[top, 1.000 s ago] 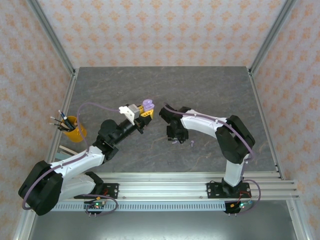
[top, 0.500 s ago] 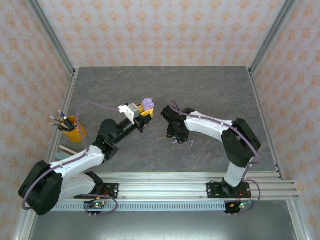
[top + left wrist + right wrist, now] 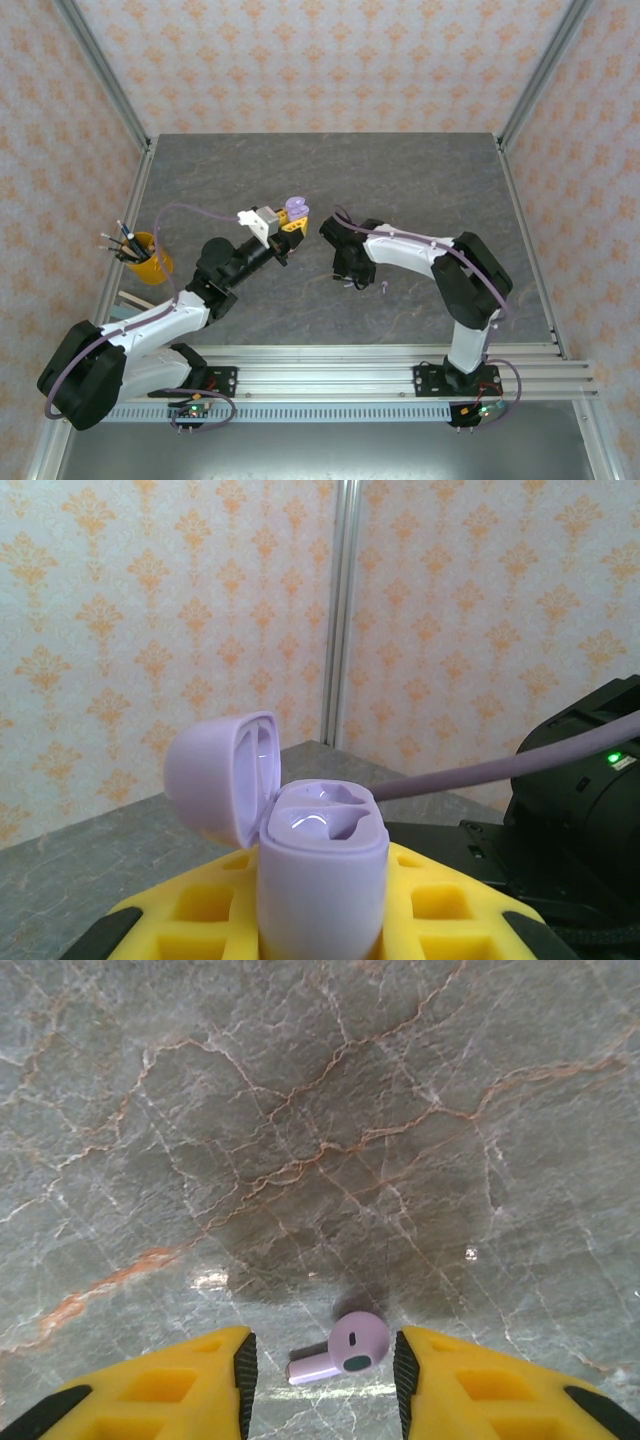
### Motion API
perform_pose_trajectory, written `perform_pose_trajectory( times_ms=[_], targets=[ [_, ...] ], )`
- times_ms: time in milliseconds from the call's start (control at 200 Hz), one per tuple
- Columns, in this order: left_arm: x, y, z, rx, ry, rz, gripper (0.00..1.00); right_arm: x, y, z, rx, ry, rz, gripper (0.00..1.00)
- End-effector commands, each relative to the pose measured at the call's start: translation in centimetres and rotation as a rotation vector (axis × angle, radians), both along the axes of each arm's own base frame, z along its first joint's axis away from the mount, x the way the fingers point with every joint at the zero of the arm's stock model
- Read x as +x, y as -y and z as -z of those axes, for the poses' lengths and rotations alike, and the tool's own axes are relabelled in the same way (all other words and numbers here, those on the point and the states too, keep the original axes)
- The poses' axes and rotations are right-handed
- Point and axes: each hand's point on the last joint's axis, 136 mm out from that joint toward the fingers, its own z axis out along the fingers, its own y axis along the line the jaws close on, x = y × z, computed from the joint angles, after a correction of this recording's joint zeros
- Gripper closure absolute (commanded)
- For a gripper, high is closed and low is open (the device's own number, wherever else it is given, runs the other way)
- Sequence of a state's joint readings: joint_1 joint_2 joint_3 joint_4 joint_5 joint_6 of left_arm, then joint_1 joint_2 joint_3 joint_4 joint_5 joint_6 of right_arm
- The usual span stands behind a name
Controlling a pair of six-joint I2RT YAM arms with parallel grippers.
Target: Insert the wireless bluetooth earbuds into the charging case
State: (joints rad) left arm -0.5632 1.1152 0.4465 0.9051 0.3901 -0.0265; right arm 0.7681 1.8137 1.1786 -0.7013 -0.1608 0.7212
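My left gripper (image 3: 289, 226) is shut on a lilac charging case (image 3: 296, 210) and holds it upright above the table, lid hinged open. In the left wrist view the case (image 3: 322, 870) stands between the yellow fingers (image 3: 180, 920), both of its sockets empty. My right gripper (image 3: 320, 1372) is open and low over the table, its pads either side of a pale lilac earbud (image 3: 347, 1349) that lies on its side. From above, that gripper (image 3: 349, 276) sits right of the case. A second lilac earbud (image 3: 385, 288) lies just to its right.
A yellow cup of pens (image 3: 148, 258) stands at the table's left edge. The metal rail (image 3: 330, 380) carrying both arm bases runs along the near edge. The grey marble table (image 3: 400, 180) stretches open behind the grippers.
The right arm's elbow swung out to the right and came back, while its gripper stayed over the earbud. The left arm and the case have not moved.
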Motion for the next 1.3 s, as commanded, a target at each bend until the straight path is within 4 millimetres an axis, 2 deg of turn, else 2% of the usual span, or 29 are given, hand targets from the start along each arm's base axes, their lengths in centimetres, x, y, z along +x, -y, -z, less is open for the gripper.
perform_pose_trajectory(
  times_ms=[0, 345, 821, 1086, 1296],
  targets=[
    [-0.5, 0.5, -2.0, -0.031, 0.043, 0.030, 1.00, -0.3, 0.8, 0.9, -0.048, 0.000, -0.015, 0.58],
    [-0.5, 0.5, -1.9, -0.028, 0.039, 0.032, 1.00, -0.5, 1.8, 1.7, -0.088, 0.005, -0.003, 0.63],
    [-0.6, 0.4, -1.8, -0.028, 0.037, 0.031, 1.00, -0.1, 1.4, 2.1, -0.087, 0.006, -0.005, 0.74],
    [-0.6, 0.5, -1.9, -0.031, 0.035, 0.033, 1.00, -0.1, 1.5, 1.5, -0.072, 0.019, 0.003, 0.81],
    [-0.5, 0.5, -1.9, -0.032, 0.034, 0.034, 1.00, 0.0, 2.0, 0.4, -0.081, 0.052, 0.011, 0.83]
  ],
)
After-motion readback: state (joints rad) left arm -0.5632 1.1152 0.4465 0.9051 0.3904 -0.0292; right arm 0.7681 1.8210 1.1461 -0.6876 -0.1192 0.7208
